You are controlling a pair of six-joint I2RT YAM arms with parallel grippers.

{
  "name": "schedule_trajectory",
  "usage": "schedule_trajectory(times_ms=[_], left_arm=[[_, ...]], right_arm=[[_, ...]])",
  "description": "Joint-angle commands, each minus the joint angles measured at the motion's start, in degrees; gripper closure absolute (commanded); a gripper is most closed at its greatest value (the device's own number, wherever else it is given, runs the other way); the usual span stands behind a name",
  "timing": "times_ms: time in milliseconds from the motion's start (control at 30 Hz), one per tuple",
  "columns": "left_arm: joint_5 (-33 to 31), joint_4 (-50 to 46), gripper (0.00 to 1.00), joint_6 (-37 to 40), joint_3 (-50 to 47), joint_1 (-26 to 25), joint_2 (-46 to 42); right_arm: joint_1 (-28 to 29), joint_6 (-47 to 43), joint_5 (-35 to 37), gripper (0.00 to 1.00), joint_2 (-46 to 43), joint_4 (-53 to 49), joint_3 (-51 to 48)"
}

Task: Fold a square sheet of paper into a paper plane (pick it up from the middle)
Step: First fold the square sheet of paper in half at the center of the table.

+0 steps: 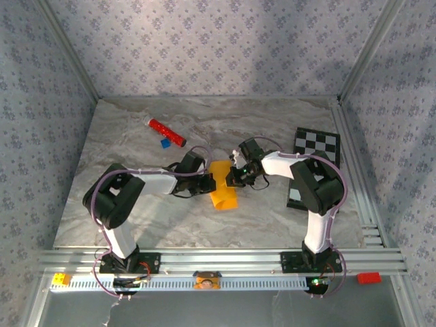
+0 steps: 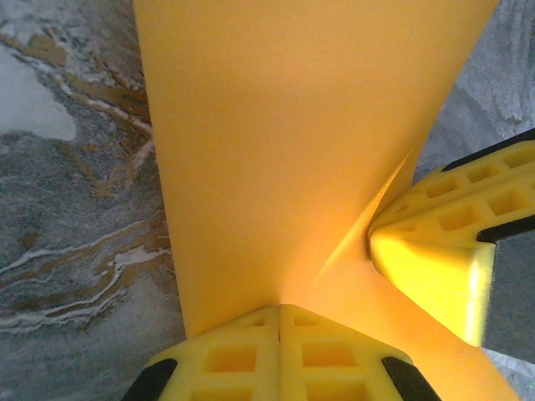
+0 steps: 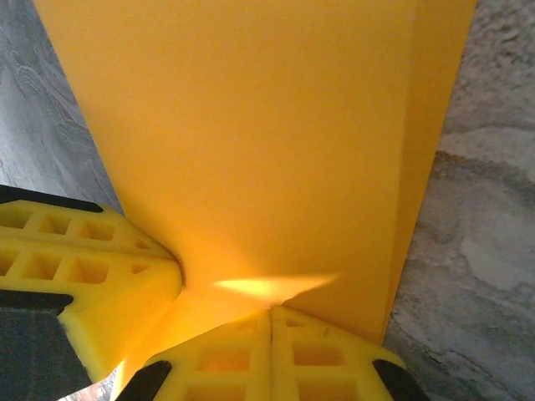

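1. Left claw (image 1: 206, 180): closed tight, pinching the left long edge of the square sheet of paper (image 1: 223, 192).
2. Sheet: folded strip, mid counter (image 1: 129, 146), between both claws; long axis near-to-far, near end slightly right.
3. Right claw (image 1: 236, 175): closed tight on the right edge, equally near.

A red cylinder (image 1: 167, 133) and small blue block (image 1: 165, 144) lie far-left on the marble table (image 1: 272, 218), a checkered board (image 1: 317, 144) right.
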Motion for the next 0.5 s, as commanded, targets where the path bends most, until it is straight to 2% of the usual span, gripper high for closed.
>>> schedule_trajectory(times_ms=[0,200,467], left_arm=[[-1.67,-5.22,1.0,-0.43,1.08,0.17,-2.97],[1.74,-6.51,1.0,-8.02,4.72,-0.16,-5.47],[4.72,-2.23,1.0,-10.54,1.3,-0.34,-2.41]], right_arm=[[0.1,0.7,6.86,1.0,2.1,-5.37,-2.9],[0.1,1.15,7.08,1.0,1.86,-5.16,-3.3],[0.1,1.25,7.22,1.0,1.77,-4.96,-3.66]])
